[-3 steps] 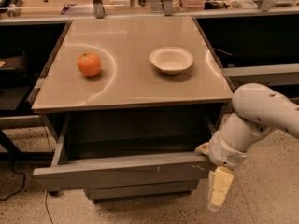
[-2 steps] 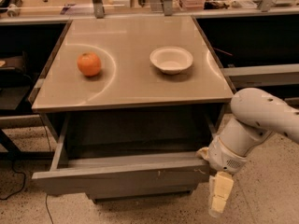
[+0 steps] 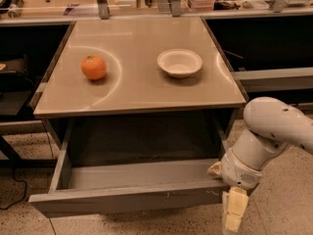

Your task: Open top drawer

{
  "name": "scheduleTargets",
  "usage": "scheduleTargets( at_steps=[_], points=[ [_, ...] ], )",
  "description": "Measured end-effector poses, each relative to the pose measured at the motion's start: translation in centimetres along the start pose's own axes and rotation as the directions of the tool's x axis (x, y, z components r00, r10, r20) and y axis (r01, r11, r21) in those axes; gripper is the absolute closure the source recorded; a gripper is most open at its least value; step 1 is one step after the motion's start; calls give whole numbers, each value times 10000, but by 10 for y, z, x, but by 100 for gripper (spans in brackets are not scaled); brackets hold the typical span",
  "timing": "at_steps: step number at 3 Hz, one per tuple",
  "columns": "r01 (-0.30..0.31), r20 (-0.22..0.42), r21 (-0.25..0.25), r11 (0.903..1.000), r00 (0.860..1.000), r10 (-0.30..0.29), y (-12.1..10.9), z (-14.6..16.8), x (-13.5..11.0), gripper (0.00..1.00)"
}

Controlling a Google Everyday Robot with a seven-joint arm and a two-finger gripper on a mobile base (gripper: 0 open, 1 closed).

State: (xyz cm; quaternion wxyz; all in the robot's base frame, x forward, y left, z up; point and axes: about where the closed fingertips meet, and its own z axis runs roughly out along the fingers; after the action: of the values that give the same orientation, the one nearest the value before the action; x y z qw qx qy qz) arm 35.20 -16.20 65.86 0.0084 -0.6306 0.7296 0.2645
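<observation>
The top drawer (image 3: 128,201) is a wide grey handle-less drawer under the beige tabletop, pulled well out toward me. Its grey box interior shows and looks empty, and small pale marks sit right of centre on its front panel. My gripper (image 3: 232,210) is at the drawer's front right corner, hanging down from the white arm (image 3: 274,126), right against that corner. Any lower drawers are hidden beneath the open one.
On the beige tabletop (image 3: 137,89) lie an orange (image 3: 93,67) at the left and a white bowl (image 3: 179,62) at the right. Dark shelving stands on both sides. A counter with clutter runs along the back. A black cable lies on the floor at left.
The drawer has slid a little further out toward me, and my gripper and wrist have moved with its right corner.
</observation>
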Motion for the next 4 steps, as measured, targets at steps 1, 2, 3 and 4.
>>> scheduleTargets(
  at_steps=[1, 2, 3, 4],
  points=[
    [-414, 100, -87, 9991, 9991, 415, 33, -4, 10, 0],
    [-414, 100, -87, 9991, 9991, 415, 32, -5, 9, 0],
    [-871, 249, -61, 9962, 9959, 872, 59, -8, 19, 0],
    [-1217, 404, -28, 9926, 9917, 1218, 76, -10, 23, 0]
  ],
)
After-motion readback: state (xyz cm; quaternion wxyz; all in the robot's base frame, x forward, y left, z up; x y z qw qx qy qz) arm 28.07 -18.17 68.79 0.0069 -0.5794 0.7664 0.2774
